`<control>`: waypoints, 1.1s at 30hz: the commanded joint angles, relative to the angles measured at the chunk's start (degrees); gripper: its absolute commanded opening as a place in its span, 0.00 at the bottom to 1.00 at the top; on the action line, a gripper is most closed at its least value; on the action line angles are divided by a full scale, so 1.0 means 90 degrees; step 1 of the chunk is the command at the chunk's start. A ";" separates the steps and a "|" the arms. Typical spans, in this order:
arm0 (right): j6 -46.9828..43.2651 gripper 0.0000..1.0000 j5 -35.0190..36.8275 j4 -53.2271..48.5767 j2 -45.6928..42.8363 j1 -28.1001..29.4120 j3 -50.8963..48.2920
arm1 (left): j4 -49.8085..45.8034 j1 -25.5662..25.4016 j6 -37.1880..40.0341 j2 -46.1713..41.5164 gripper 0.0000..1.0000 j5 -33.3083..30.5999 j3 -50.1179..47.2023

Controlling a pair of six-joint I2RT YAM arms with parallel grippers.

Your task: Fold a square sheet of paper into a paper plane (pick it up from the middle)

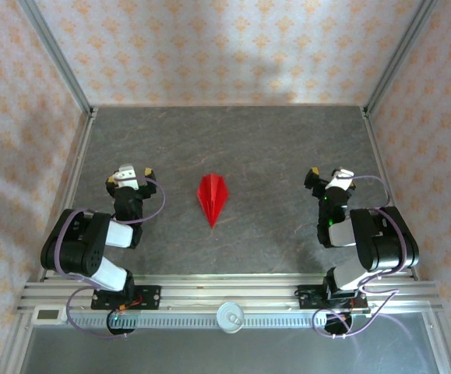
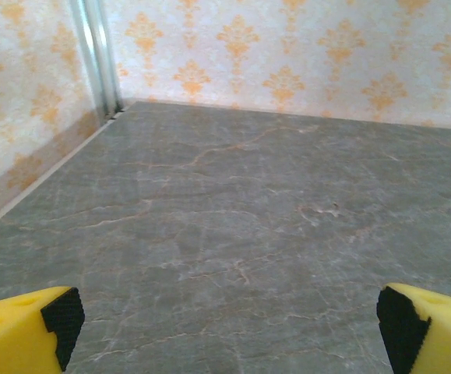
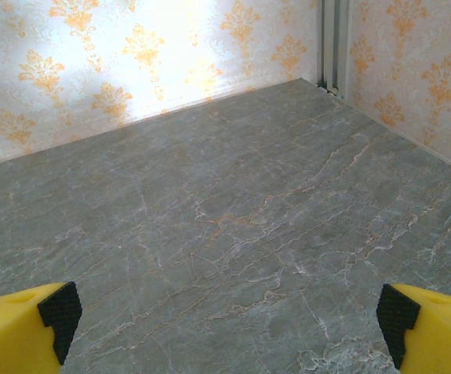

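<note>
Seeing grey marbled table (image 1: 272, 140) spanning the enclosure floor, boxed in by orange-patterned wallpaper walls (image 1: 225, 47) on three sides. Noting aluminium rail (image 1: 233, 294) running along the near edge, carrying both arm bases. Logging left arm (image 1: 85, 245) sitting folded back on itself at near left and right arm (image 1: 373, 241) doing likewise at near right. Marking left gripper (image 1: 132, 174) hanging over bare table left of centre, jaws standing wide apart, gripping nothing. Checking left wrist view: yellow fingers with black pads (image 2: 61, 315) poking in at the two bottom corners, with plain table between them. Marking right gripper (image 1: 329, 174) hanging over bare table right of centre, jaws also spread wide, carrying nothing. Checking right wrist view: same black pads (image 3: 396, 319) sitting far apart, bare marbled surface between. Tagging paper plane (image 1: 212, 196), bright red, lying flat on the table roughly midway between the two grippers, well apart from both, touching neither. Noting its centre crease running lengthwise, sharp nose pointing toward the near rail, broader end facing the back wall.
</note>
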 commanded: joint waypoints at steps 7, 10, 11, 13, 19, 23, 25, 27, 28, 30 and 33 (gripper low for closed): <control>-0.0023 1.00 -0.0029 0.0232 -0.0055 -0.0031 0.0060 | 0.0159 0.0070 0.0132 -0.0013 0.99 0.0420 0.0089; -0.0023 1.00 -0.0030 0.0237 -0.0050 -0.0031 0.0055 | 0.0144 0.0068 0.0119 -0.0017 0.99 0.0412 0.0097; -0.0023 1.00 -0.0029 0.0232 -0.0050 -0.0031 0.0056 | 0.0145 0.0067 0.0121 -0.0014 0.99 0.0414 0.0104; -0.0023 1.00 -0.0029 0.0232 -0.0051 -0.0031 0.0060 | 0.0142 0.0063 0.0119 -0.0014 0.99 0.0415 0.0093; -0.0023 1.00 -0.0029 0.0232 -0.0052 -0.0031 0.0056 | 0.0146 0.0072 0.0114 -0.0014 0.99 0.0419 0.0104; -0.0023 1.00 -0.0028 0.0232 -0.0054 -0.0031 0.0055 | 0.0145 0.0072 0.0114 -0.0013 0.99 0.0414 0.0106; -0.0018 1.00 -0.0029 0.0233 -0.0057 -0.0031 0.0056 | 0.0140 0.0071 0.0114 -0.0014 0.99 0.0412 0.0097; -0.0027 1.00 -0.0025 0.0223 -0.0041 -0.0031 0.0069 | 0.0146 0.0071 0.0117 -0.0018 0.99 0.0412 0.0092; -0.0028 1.00 -0.0039 0.0223 -0.0053 -0.0031 0.0067 | 0.0145 0.0063 0.0119 -0.0014 0.99 0.0416 0.0097; -0.0033 1.00 -0.0039 0.0233 -0.0054 -0.0031 0.0055 | 0.0146 0.0068 0.0114 -0.0013 0.99 0.0412 0.0098; -0.0038 1.00 -0.0039 0.0219 -0.0050 -0.0031 0.0055 | 0.0142 0.0063 0.0119 -0.0013 0.99 0.0412 0.0098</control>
